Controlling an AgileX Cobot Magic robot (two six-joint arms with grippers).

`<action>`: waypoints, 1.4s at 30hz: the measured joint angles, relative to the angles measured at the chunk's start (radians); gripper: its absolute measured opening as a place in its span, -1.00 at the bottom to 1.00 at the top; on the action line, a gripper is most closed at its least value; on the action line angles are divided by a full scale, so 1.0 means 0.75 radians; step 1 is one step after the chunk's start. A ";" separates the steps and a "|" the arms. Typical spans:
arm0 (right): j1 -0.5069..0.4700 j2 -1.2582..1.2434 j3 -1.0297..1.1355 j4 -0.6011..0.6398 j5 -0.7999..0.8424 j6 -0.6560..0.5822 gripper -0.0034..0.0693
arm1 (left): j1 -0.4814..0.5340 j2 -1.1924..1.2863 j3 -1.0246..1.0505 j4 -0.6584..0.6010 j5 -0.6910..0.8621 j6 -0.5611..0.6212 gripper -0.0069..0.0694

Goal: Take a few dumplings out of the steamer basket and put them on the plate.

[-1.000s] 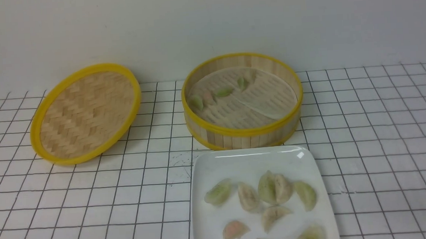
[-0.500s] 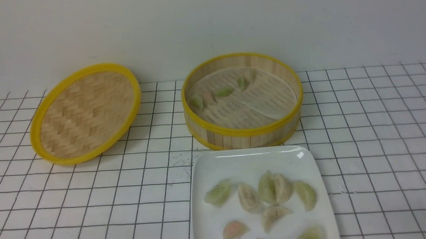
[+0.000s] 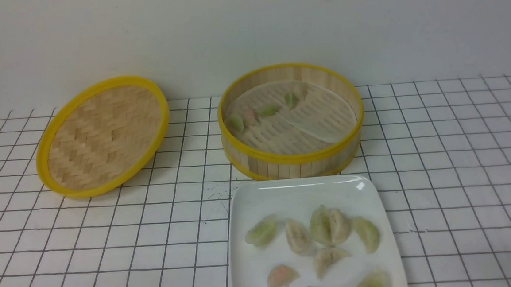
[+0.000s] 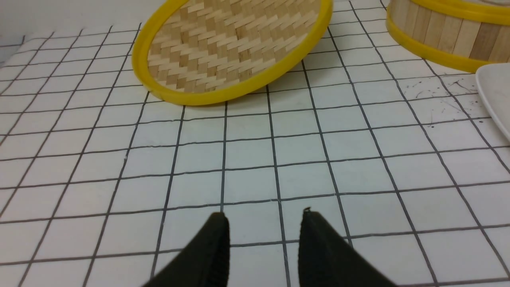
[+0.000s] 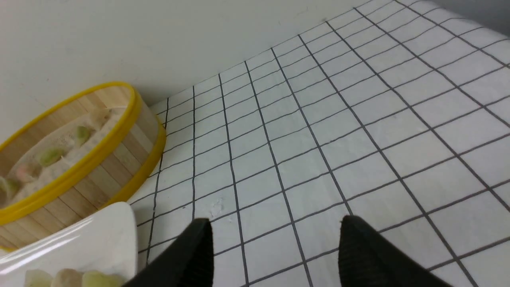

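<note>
The steamer basket stands at the back centre with a paper liner and several dumplings along its far-left inside. The white square plate lies in front of it and holds several dumplings. Neither arm shows in the front view. My left gripper is open and empty over bare grid cloth, near the lid. My right gripper is open and empty over bare cloth to the right of the plate and the basket.
The flat woven lid with a yellow rim leans tilted at the back left; it also shows in the left wrist view. A white wall runs behind the table. Grid cloth covers the table.
</note>
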 joint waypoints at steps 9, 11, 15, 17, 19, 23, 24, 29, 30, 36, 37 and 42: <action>0.000 0.000 0.000 -0.252 0.036 -0.223 0.17 | 0.000 0.000 0.000 0.000 0.000 0.000 -0.23; 0.003 -0.017 0.000 -0.290 0.053 -0.254 0.17 | 0.000 0.000 0.000 0.000 0.000 0.000 -0.23; 0.027 -0.072 -0.003 -0.354 0.099 -0.292 0.17 | 0.000 0.000 0.000 0.000 0.000 0.000 -0.23; 0.029 -0.106 -0.003 -0.363 0.110 -0.294 0.17 | 0.000 0.000 0.000 0.000 0.000 0.000 -0.23; 0.029 -0.119 -0.003 -0.364 0.110 -0.283 0.17 | 0.000 0.000 0.000 0.000 0.000 0.000 -0.23; 0.038 -0.164 -0.004 -0.330 0.110 -0.214 0.17 | 0.000 0.000 0.000 0.000 0.000 0.000 -0.23; 0.046 -0.174 -0.005 -0.314 0.111 -0.201 0.17 | 0.000 0.000 0.000 0.000 0.000 0.000 -0.23; 0.087 -0.184 -0.006 -0.291 0.116 -0.184 0.17 | 0.000 0.000 0.000 0.000 0.000 0.000 -0.23; 0.100 -0.184 -0.006 -0.288 0.117 -0.184 0.17 | 0.000 0.000 0.000 0.000 0.000 0.000 -0.23; 0.149 -0.184 -0.006 -0.287 0.119 -0.193 0.16 | 0.000 0.000 0.000 0.000 0.000 0.000 -0.23; 0.149 -0.184 -0.006 -0.287 0.119 -0.196 0.16 | 0.000 0.000 0.000 0.000 0.000 0.000 -0.23; 0.149 -0.184 -0.006 -0.284 0.119 -0.210 0.16 | 0.000 0.000 0.000 0.000 0.000 0.000 -0.23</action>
